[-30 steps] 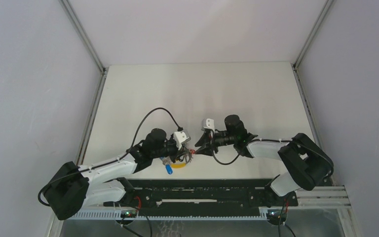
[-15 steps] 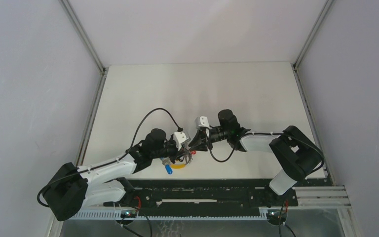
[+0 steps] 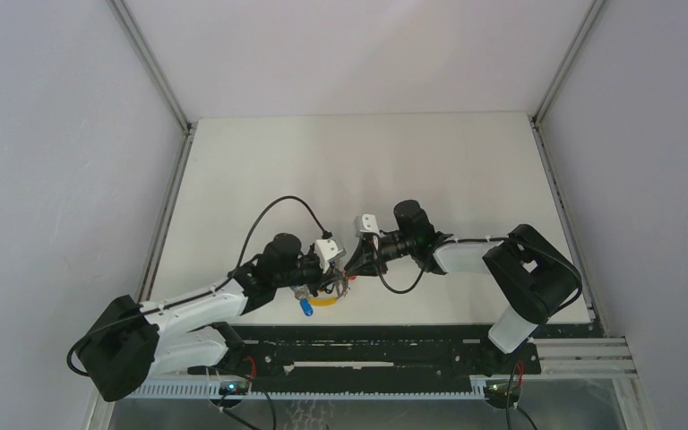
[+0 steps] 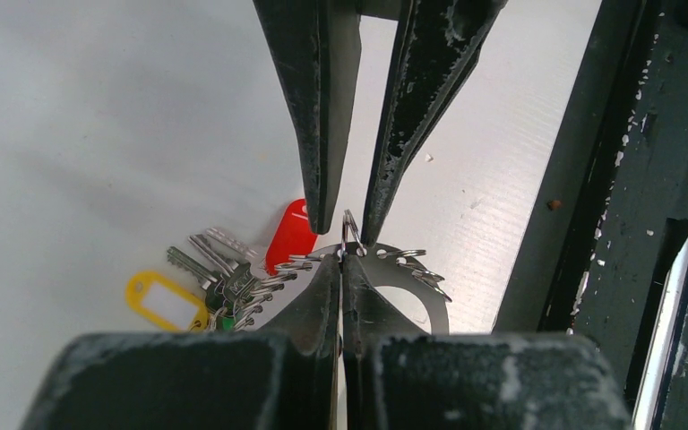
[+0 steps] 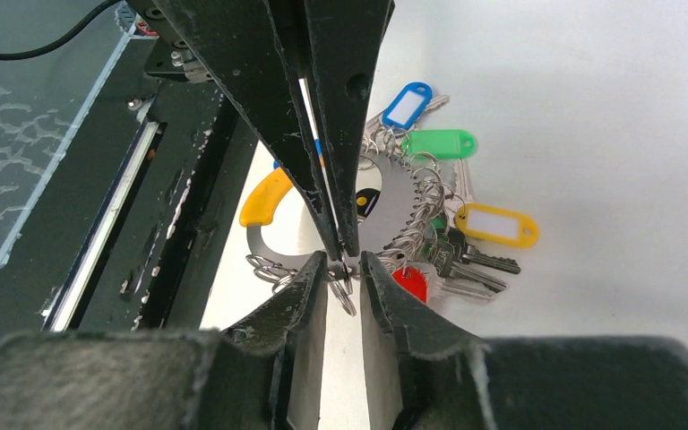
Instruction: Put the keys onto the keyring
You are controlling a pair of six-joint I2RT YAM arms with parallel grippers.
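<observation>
From above, the right arm is reaching farther left than a second ago, so the right gripper is now meeting the left gripper tip to tip. The left arm and the keyring are staying where they were, on the table just beyond the black rail. A blue tag is pointing toward that rail.

In the left wrist view, the left gripper is pressing its jaws fully together on a small wire ring standing up from the keyring. The right gripper is coming in from above, jaws narrowly parted and straddling that ring. The keys are lying bunched to the left with a red tag and a yellow tag.

In the right wrist view, the right gripper is flanking the left gripper's closed tips, which are crowding the gap. The wire ring is hanging there. The keyring is lying behind them, with blue, green, yellow and red tags fanning out.
</observation>
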